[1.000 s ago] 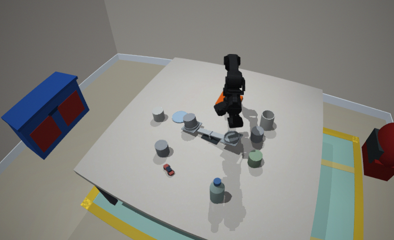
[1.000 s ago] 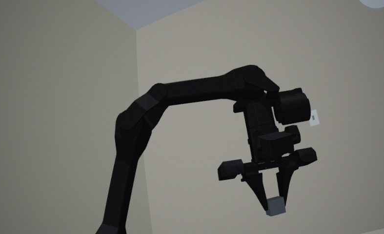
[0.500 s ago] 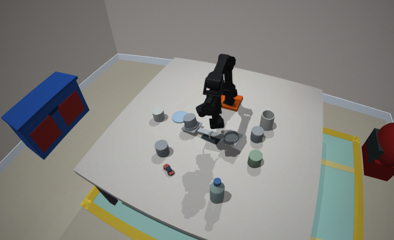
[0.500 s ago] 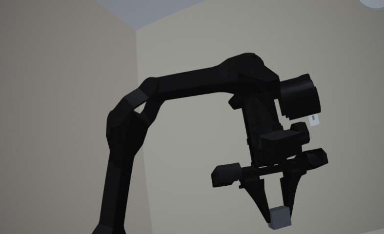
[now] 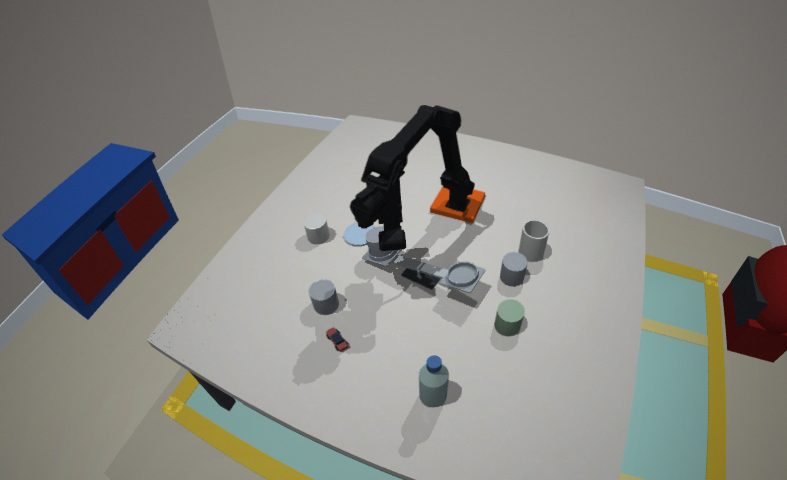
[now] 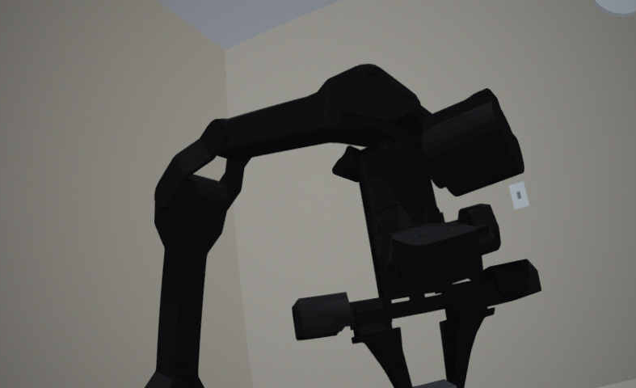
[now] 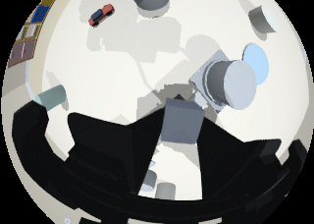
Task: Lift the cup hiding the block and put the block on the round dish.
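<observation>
My gripper (image 5: pixel 392 243) (image 7: pixel 181 116) is shut on a grey block (image 7: pixel 182 129) (image 6: pixel 435 384), held in the air between the fingertips. In the top view the block is hidden by the gripper. A grey cup (image 5: pixel 376 245) (image 7: pixel 239 84) stands on the left end of the balance (image 5: pixel 430 269) (image 7: pixel 198 80), close beside the gripper in that view. The balance's right pan (image 5: pixel 462 274) is bare. The light blue round dish (image 5: pixel 355 234) (image 7: pixel 257 62) lies just beyond the standing cup, with nothing seen on it. Which cup was the second one, I cannot tell.
Around the balance stand grey cylinders (image 5: pixel 513 269) (image 5: pixel 323 297), a pale one (image 5: pixel 316 229) (image 7: pixel 263 19) near the dish, a green one (image 5: pixel 509 318) and an open grey container (image 5: pixel 533 242). A red toy car (image 5: pixel 337 339) (image 7: pixel 101 15) and a bottle (image 5: pixel 433 383) (image 7: pixel 51 97) are farther off.
</observation>
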You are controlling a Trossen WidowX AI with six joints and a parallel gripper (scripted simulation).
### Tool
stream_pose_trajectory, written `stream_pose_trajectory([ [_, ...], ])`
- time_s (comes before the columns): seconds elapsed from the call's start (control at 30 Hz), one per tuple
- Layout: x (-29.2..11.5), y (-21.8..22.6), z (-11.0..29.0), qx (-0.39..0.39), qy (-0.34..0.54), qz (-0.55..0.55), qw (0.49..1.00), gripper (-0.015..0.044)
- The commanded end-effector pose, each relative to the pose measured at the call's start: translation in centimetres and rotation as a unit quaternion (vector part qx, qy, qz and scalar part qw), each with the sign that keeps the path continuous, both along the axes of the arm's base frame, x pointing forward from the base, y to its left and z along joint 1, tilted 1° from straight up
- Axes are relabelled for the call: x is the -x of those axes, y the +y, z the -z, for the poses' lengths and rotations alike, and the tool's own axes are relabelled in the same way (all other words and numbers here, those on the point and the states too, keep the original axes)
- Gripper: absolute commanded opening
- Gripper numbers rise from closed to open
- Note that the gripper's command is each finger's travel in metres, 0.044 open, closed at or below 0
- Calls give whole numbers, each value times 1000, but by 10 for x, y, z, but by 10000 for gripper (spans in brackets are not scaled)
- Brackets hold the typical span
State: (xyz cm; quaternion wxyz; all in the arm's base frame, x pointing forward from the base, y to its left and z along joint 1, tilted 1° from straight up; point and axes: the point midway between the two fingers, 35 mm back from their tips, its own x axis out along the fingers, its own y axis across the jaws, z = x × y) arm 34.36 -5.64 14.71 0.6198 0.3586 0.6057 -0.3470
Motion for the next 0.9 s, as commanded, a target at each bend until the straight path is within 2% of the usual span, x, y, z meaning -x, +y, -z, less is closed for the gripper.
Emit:
stream_pose_trajectory([
  [0.0,7,-26,5,6,-2,-2,1000,0],
  [0.47,48,-114,31,15,2,-4,1000,0],
  [0.87,104,-173,55,8,13,0,1000,0],
])
